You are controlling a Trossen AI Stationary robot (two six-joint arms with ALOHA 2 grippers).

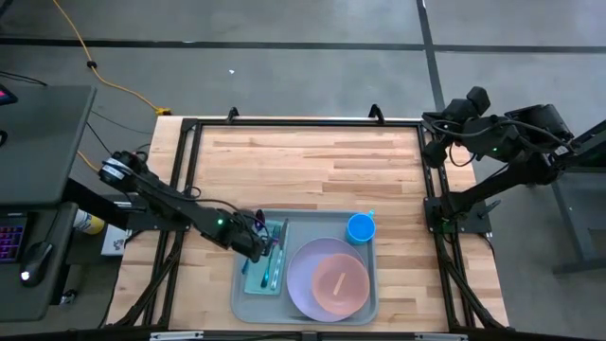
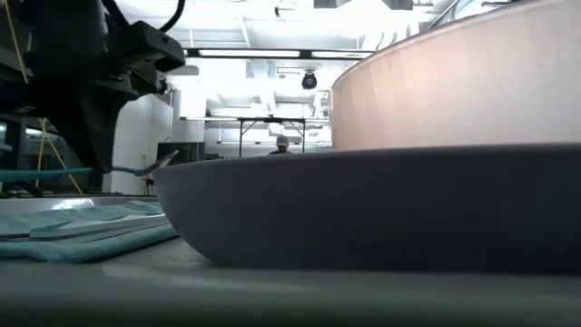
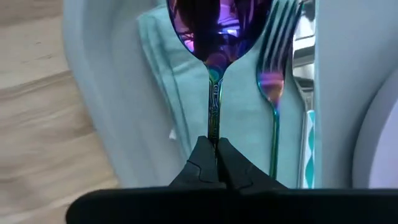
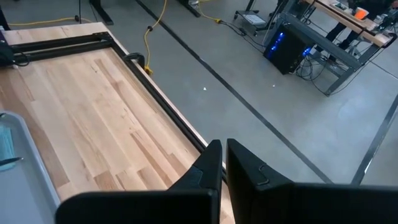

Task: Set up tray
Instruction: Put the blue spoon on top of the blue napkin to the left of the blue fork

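Note:
The pale grey-green tray (image 1: 303, 308) lies at the table's near middle. In it are a teal napkin (image 3: 180, 81) at the left, a lavender plate (image 1: 301, 284) with a pink dish (image 1: 341, 284) on it, and a blue cup (image 1: 361, 227). A fork (image 3: 273, 93) and a knife (image 3: 305, 56) lie on the napkin. My left gripper (image 1: 262, 244) is over the napkin, shut on an iridescent purple spoon (image 3: 214, 25). My right gripper (image 4: 224, 163) is shut and empty high above the table's far right corner. My left gripper pinches the spoon's thin handle (image 3: 214, 127) between its two fingertips, near the spoon's bowl. The spoon reaches straight out ahead of the fingers, over the napkin and beside the fork. Whether its bowl rests on the napkin, I cannot tell.
The plate (image 2: 363, 209) fills most of the low view, with the napkin (image 2: 73, 227) to its left. Bare wood (image 1: 312, 166) stretches from the tray to the table's far edge. A black frame (image 1: 189, 128) runs around the table.

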